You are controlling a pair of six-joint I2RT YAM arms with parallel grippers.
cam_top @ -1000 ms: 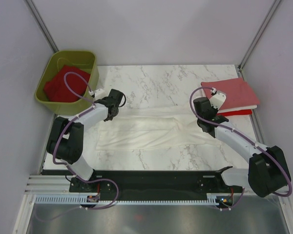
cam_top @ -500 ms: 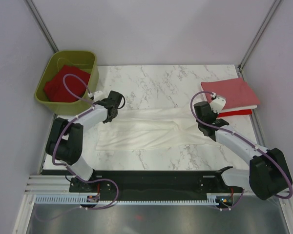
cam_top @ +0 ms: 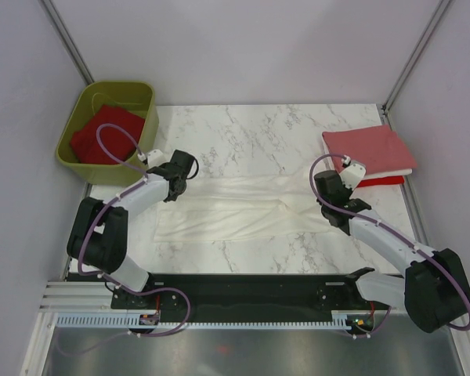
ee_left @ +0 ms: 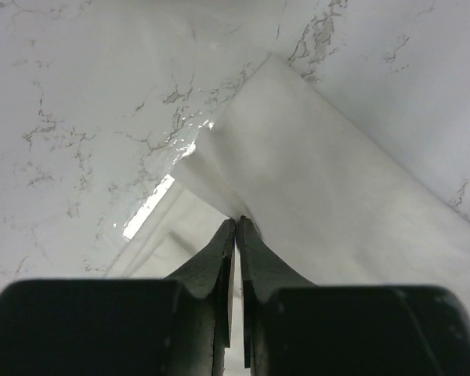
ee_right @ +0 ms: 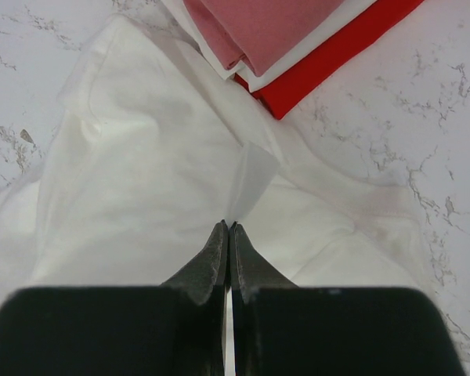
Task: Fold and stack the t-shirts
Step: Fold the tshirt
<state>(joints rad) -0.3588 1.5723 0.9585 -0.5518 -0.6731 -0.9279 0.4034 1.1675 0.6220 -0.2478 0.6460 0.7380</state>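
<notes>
A white t-shirt (cam_top: 235, 207) lies spread across the marble table. My left gripper (cam_top: 171, 190) is shut on its left edge; the left wrist view shows the jaws (ee_left: 236, 222) pinching a fold of the white cloth (ee_left: 337, 196). My right gripper (cam_top: 327, 202) is shut on its right edge; the right wrist view shows the jaws (ee_right: 229, 225) pinching a raised flap of the white cloth (ee_right: 141, 164). A folded stack, salmon pink t-shirt (cam_top: 368, 149) on top, then white, then red (cam_top: 380, 181), lies at the far right. It also shows in the right wrist view (ee_right: 274, 31).
An olive-green tub (cam_top: 139, 95) at the far left corner holds a crumpled red t-shirt (cam_top: 102, 137). The marble table (cam_top: 251, 129) is bounded by grey walls. A black rail (cam_top: 243, 290) runs along the near edge.
Both grippers have barely moved, and the white t-shirt lies spread as before.
</notes>
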